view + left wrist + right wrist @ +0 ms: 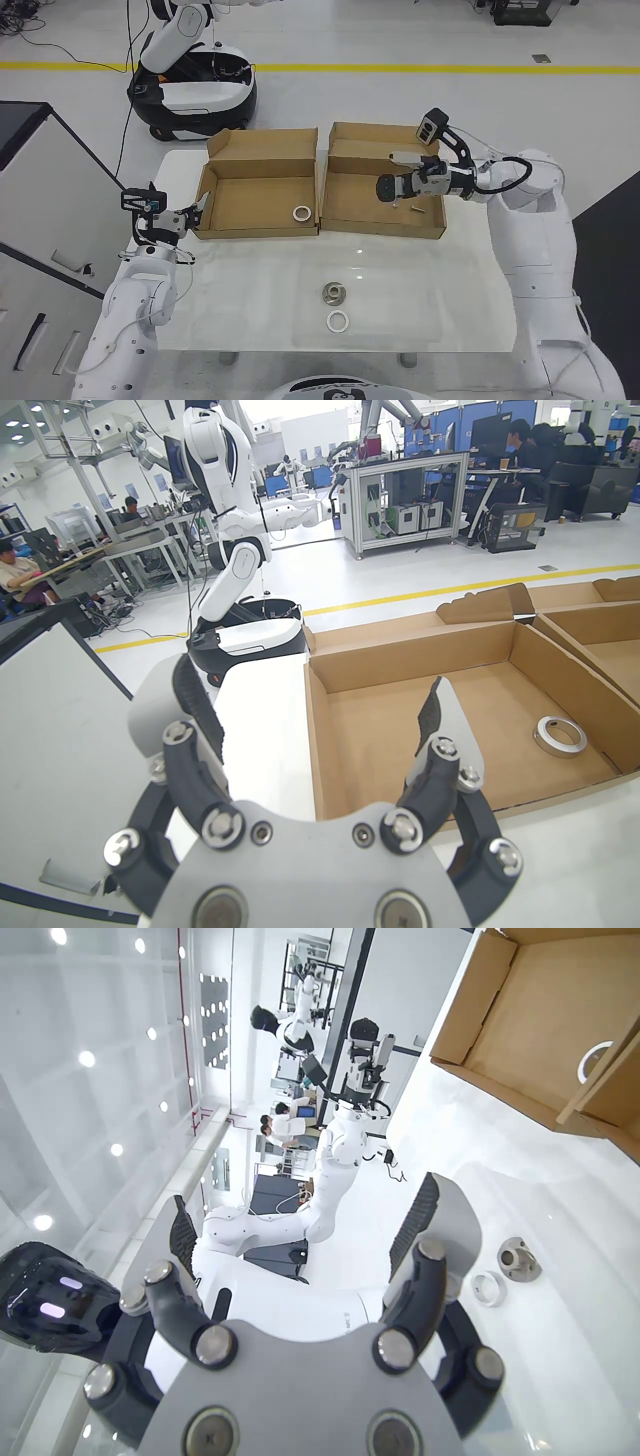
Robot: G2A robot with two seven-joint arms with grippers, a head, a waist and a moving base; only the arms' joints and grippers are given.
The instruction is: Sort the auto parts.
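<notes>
The right gripper (383,188) hangs over the floor of the right cardboard box (350,200), its jaws wide apart and holding nothing. Two small bolt-like parts lie in that box just beside it. The left gripper (196,213) sits at the outer wall of the left cardboard box (250,200), jaws also wide and empty. Two parts are not yet sorted and lie on the desk (250,290) in front of the boxes: a flanged fitting (333,292) and, just beside it on the robot's side, a loose ring (339,321). The step in hand looks like fetching one of these. To do it well, the chosen arm should lift clear of the box wall before swinging out. It should then come down square over the one part, so that a jaw does not knock the neighbour lying close by. The loose ring lies low and flat, so the jaws would have to close across its outer rim right at the desk surface. The fitting's raised hub probably offers the easier grip. Since a metal ring (299,213) already rests in the near corner of the left box, the loose ring most likely belongs there. Counted, there are two boxes, two rings, one flanged fitting and two bolt-like parts.
</notes>
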